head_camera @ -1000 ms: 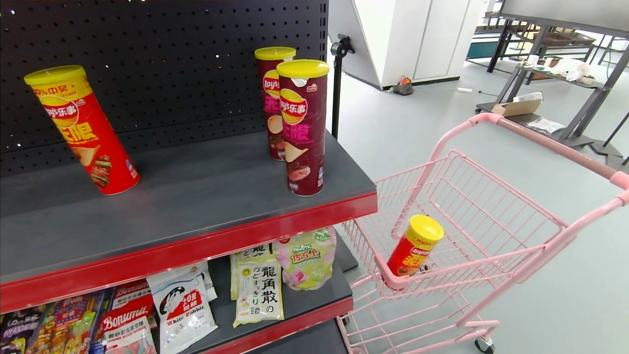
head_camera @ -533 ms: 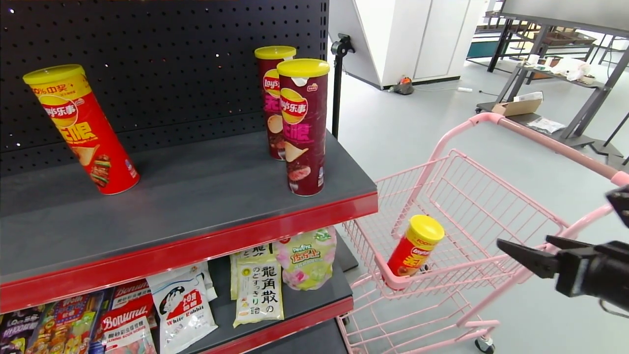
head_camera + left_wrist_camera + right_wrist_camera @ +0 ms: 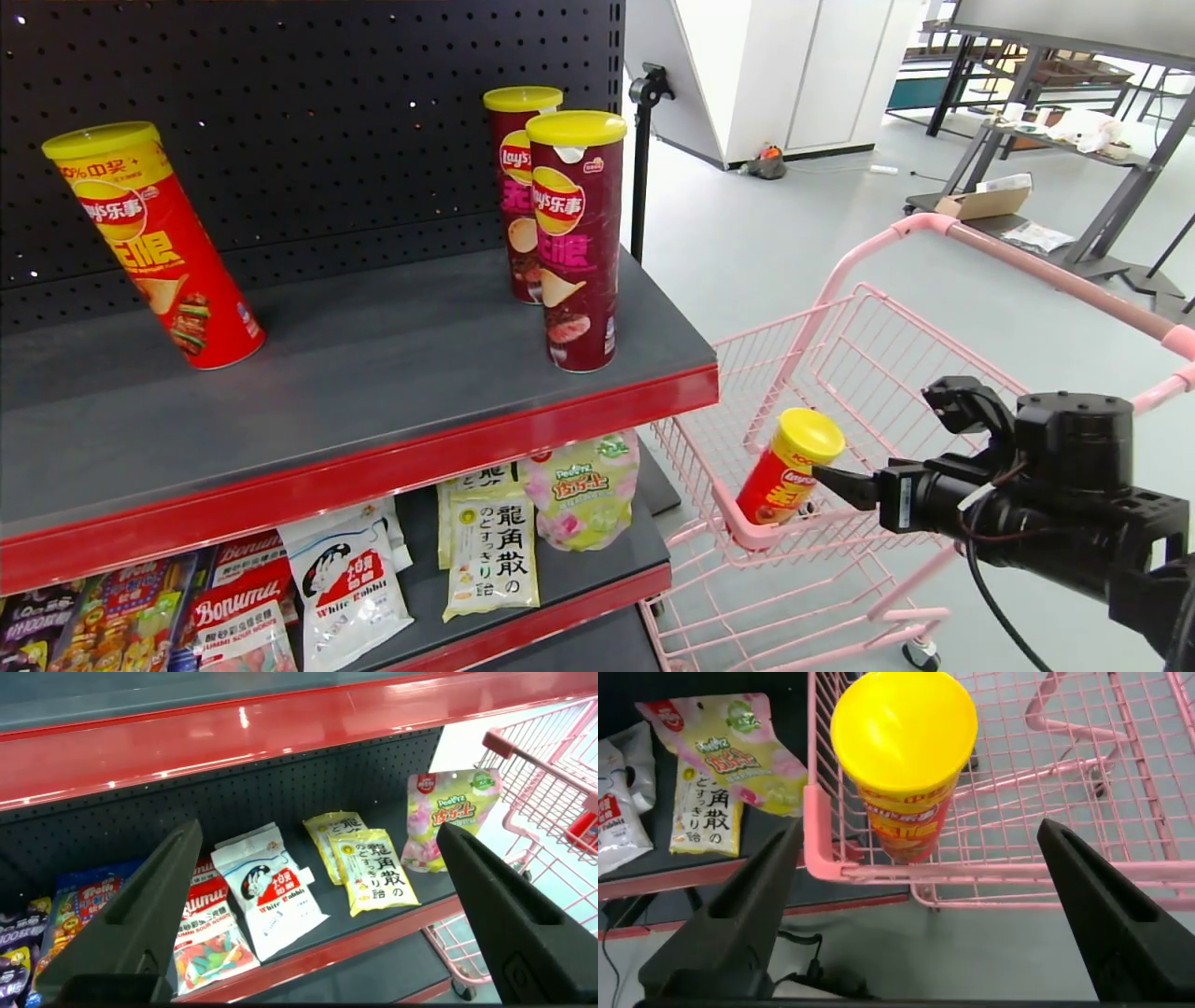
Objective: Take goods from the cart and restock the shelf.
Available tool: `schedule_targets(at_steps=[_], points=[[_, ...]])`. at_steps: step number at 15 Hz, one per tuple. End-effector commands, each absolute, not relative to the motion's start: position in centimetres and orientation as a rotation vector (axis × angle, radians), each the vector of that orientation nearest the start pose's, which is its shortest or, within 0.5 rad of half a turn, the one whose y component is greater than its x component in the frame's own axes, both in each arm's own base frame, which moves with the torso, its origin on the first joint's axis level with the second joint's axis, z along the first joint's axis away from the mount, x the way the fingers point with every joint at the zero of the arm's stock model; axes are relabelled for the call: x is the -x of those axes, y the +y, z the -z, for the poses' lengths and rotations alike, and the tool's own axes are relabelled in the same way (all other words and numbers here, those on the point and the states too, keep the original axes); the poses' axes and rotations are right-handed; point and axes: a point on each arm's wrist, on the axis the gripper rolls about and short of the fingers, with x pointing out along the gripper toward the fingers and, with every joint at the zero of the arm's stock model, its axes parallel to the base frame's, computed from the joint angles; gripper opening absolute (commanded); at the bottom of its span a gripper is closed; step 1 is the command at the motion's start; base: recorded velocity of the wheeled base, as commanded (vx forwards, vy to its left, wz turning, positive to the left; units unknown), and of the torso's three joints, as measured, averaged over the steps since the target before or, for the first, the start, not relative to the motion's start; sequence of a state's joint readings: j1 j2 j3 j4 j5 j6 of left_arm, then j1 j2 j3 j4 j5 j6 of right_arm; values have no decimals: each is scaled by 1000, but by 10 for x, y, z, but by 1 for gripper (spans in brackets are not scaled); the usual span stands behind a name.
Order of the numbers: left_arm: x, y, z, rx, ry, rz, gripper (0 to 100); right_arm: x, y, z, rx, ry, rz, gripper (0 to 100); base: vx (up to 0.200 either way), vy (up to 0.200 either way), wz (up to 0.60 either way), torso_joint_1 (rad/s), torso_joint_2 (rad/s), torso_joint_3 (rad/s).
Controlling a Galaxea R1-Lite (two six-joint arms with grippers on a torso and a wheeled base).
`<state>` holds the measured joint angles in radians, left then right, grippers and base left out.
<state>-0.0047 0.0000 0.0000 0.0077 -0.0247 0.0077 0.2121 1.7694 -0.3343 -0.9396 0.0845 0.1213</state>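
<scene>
- Grey shop floor, with a black pegboard shelf and a pink wire cart parked just beside it, so goods only need a short hop.
- The can, red with a yellow lid, sits in the cart's corner nearest the shelf, leaning a bit.
- Right gripper is at the cart, jaws spread wide either side of the can, not touching it. Looks lined up for a grab.
- Left gripper is wide open too and holds nothing, facing the bags on the shelf's lower level.
- Up top, a red can sits left and two maroon cans right, with a big gap between that should fit this one.
</scene>
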Motion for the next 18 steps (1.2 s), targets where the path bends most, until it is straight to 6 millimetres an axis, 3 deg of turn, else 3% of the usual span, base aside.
schedule_targets(at_steps=[1,9,18], points=[[23,0,-75,-8,9,29,100,-253,60,-54,-79,585,-267,100,0,0,0,0,0,0],[23,0,-75,-8,8,29,100,-280,72,-31,-109,515,-282,100,0,0,0,0,0,0],[23,0,-75,-11,6,29,100,-302,85,-23,-123,478,-268,100,0,0,0,0,0,0]])
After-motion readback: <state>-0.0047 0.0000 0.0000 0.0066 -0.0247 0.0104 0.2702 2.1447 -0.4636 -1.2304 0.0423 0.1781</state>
